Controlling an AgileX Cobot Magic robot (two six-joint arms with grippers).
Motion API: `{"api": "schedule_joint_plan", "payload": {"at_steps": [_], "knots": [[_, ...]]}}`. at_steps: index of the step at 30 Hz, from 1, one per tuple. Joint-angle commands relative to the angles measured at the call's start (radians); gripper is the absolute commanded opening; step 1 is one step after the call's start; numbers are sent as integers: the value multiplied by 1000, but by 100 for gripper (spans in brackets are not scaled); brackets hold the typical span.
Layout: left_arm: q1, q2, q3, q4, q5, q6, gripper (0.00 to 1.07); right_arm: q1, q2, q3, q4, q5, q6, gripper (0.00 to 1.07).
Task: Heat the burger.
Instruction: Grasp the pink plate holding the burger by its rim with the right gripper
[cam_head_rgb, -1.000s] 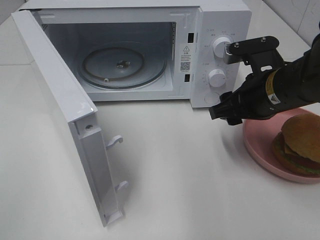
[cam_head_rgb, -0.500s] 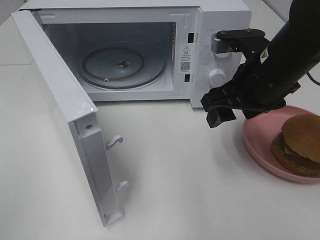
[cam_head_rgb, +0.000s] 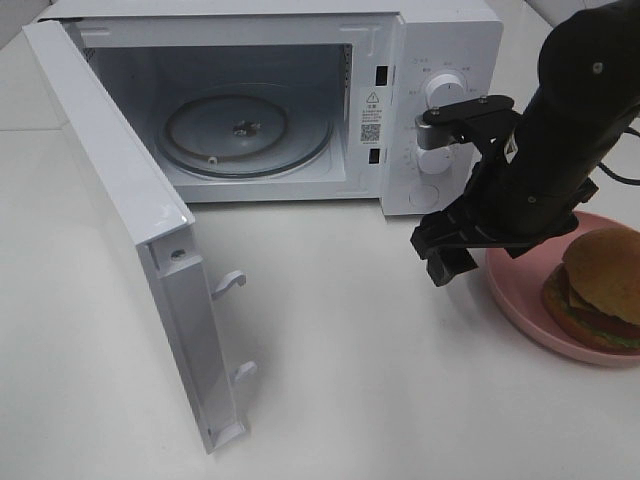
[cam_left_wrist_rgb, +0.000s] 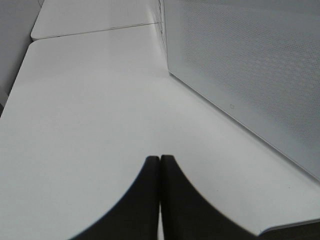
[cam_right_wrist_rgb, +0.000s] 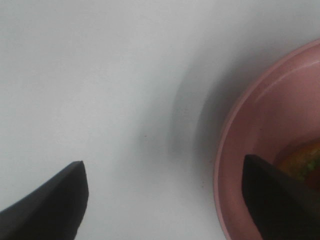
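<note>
Right wrist: right claw (cam_right_wrist_rgb: 163, 165) was seen wide open, empty; plate (cam_right_wrist_rgb: 240, 135) rim was judged best pinched level, burger (cam_right_wrist_rgb: 302, 160) undisturbed.

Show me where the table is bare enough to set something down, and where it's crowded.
Widest bare patch: the table between the open door and the plate, in front of the microwave. The turntable inside is bare too. Crowded: the right side, where the open right gripper hangs by the plate's rim near the burger.
</note>
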Motion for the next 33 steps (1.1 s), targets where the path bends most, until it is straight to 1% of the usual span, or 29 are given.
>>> {"api": "schedule_joint_plan", "payload": {"at_steps": [1, 2, 4, 6, 9, 11, 14, 21, 26, 30, 32, 33], "knots": [[-1, -24, 3, 1, -14, 0, 0, -8, 22, -4, -63, -10, 49, 79], [-1, -24, 3, 1, -14, 0, 0, -8, 37, -4, -95, -15, 77, 78], [-1, -24, 3, 1, -14, 0, 0, -8, 42, -4, -108, -20, 91, 78], [-1, -24, 3, 1, -14, 0, 0, -8, 72, -4, -147, -38, 131, 77], [-1, -24, 3, 1, -14, 0, 0, -8, 80, -4, -162, -42, 148, 77], [-1, -24, 3, 1, -14, 0, 0, -8, 118, -4, -207, -49, 197, 76], [-1, -24, 3, 1, -14, 0, 0, -8, 128, -4, -216, -49, 206, 76], [-1, -24, 3, 1, -14, 0, 0, -9, 218, -4, -219, -72, 210, 76], [-1, -24, 3, 1, -14, 0, 0, -9, 242, -4, -219, -78, 205, 76], [-1, -24, 3, 1, -14, 0, 0, -9, 260, -4, -219, -77, 186, 74], [-1, -24, 3, 1, -14, 0, 0, -9, 274, -4, -219, -77, 171, 69], [-1, -24, 3, 1, -14, 0, 0, -9, 274, -4, -219, -77, 171, 69]]}}
